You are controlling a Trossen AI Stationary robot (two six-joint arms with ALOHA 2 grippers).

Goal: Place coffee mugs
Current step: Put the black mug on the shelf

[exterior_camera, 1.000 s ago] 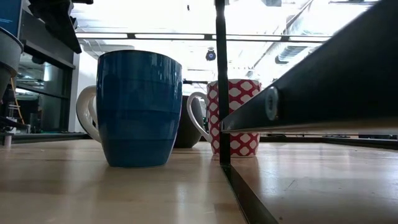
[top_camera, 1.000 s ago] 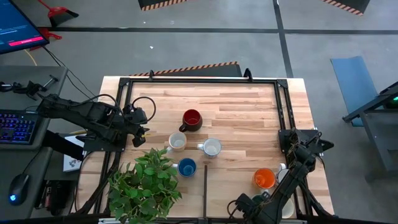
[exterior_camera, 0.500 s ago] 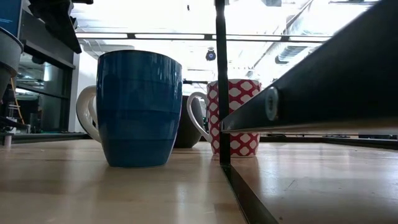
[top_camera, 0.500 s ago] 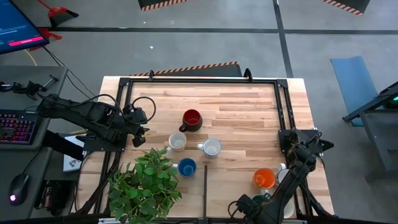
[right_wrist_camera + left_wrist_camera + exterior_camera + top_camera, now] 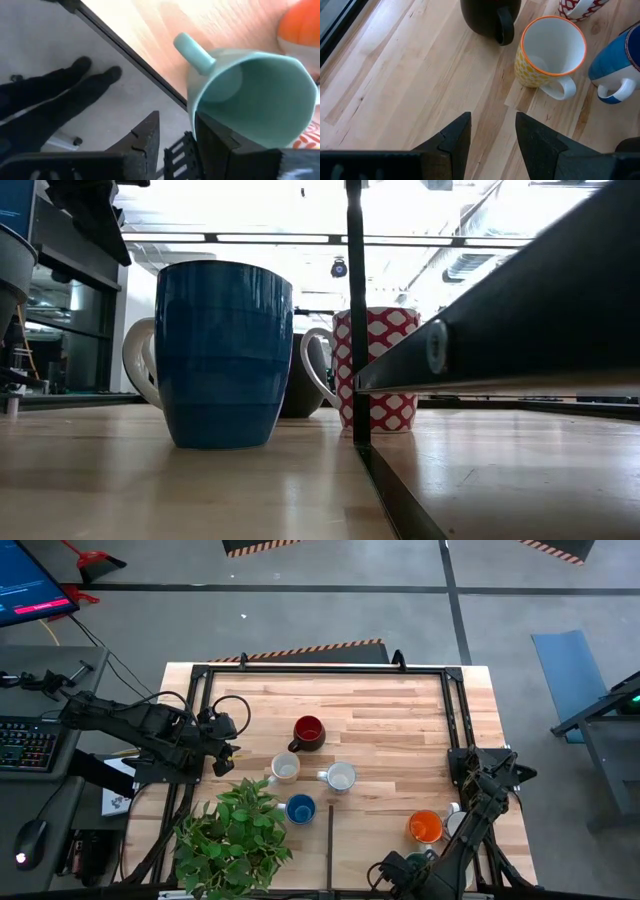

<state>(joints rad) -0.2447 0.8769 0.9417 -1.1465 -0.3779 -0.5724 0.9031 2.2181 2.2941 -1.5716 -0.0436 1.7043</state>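
Note:
Four mugs stand upright mid-table: a dark red mug [image 5: 308, 731], a cream mug [image 5: 285, 769], a white mug [image 5: 341, 777] and a blue mug [image 5: 300, 808]. An orange mug [image 5: 425, 827] stands near the right side. My left gripper [image 5: 228, 748] hovers open by the table's left edge. In its wrist view its fingers [image 5: 492, 117] are above bare wood, short of a yellow mug with an orange rim [image 5: 550, 52]. My right gripper [image 5: 400, 868] is at the table's near edge, part open above a pale green mug [image 5: 250, 95]. My right gripper holds nothing. The mug stands upright on the table, its mouth facing the wrist camera. Its handle [image 5: 192, 50] points away from the fingers, over the table top.
A leafy potted plant [image 5: 235, 835] fills the near left corner. A black frame [image 5: 325, 670] runs around the table. A dark bar [image 5: 500, 330] crosses the low view beside the blue mug [image 5: 220, 355] and a red-and-white patterned mug [image 5: 375, 370]. A person's legs [image 5: 50, 95] stand beyond the table edge.

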